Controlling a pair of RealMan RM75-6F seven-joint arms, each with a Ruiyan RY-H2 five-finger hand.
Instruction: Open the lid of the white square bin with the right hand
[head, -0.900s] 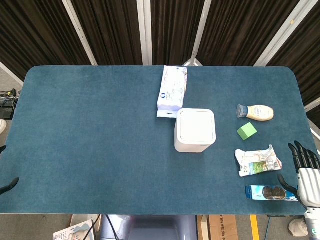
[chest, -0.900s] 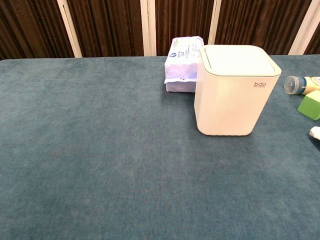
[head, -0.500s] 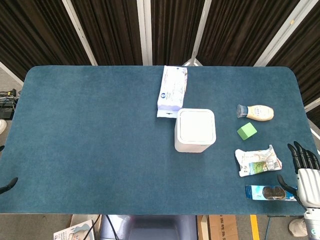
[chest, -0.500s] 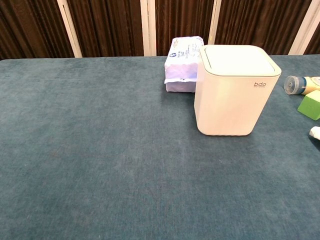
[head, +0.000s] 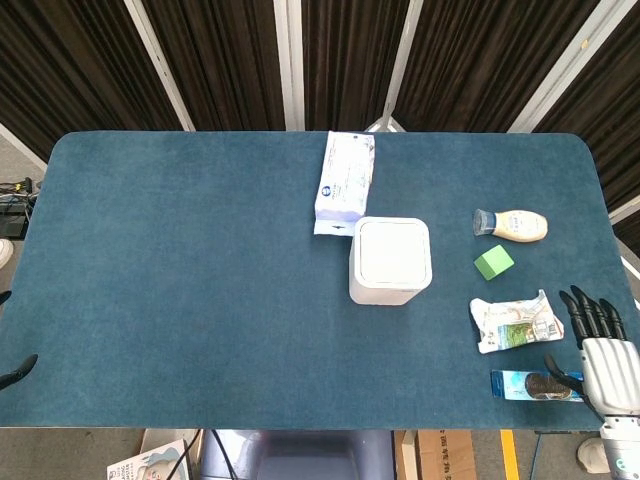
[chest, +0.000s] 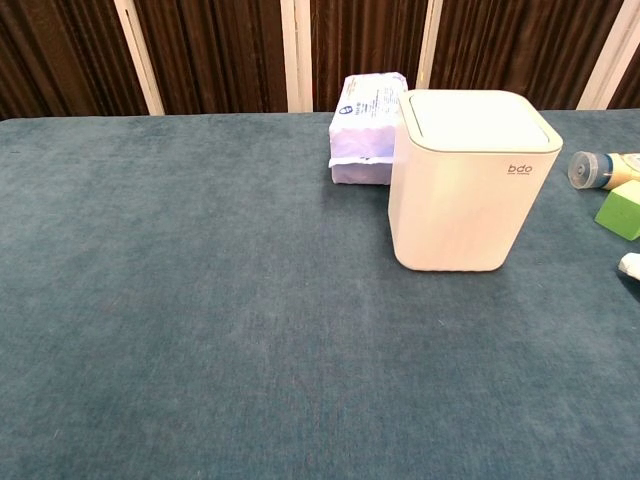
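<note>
Here the white bin (head: 390, 260) stands upright a little right of the table's middle, its lid (head: 392, 250) flat and closed. The chest view shows the same bin (chest: 462, 185) with a small "bdo" mark on its front wall and the lid (chest: 477, 118) flush with the rim.

The right hand (head: 602, 345) hangs at the table's (head: 180, 260) front right corner, well apart from the bin. It holds nothing; its dark fingers (head: 588, 310) are spread and point away from the robot, over the table's right edge. The thumb lies just beside a blue packet (head: 535, 385) that sits along the front edge. The left hand is hard to make out: only two dark fingertips show at the far left edge of the head view, and I cannot tell how its fingers lie.

Between the right hand and the bin lie a crumpled white wrapper (head: 515, 323) and, farther back, a green block (head: 493, 262) and a bottle (head: 512, 225) on its side. A pack of wipes (head: 345, 180) lies behind the bin, its near end just beside the bin's back left corner. The whole left half of the blue cloth is open, and so is the strip in front of the bin.
</note>
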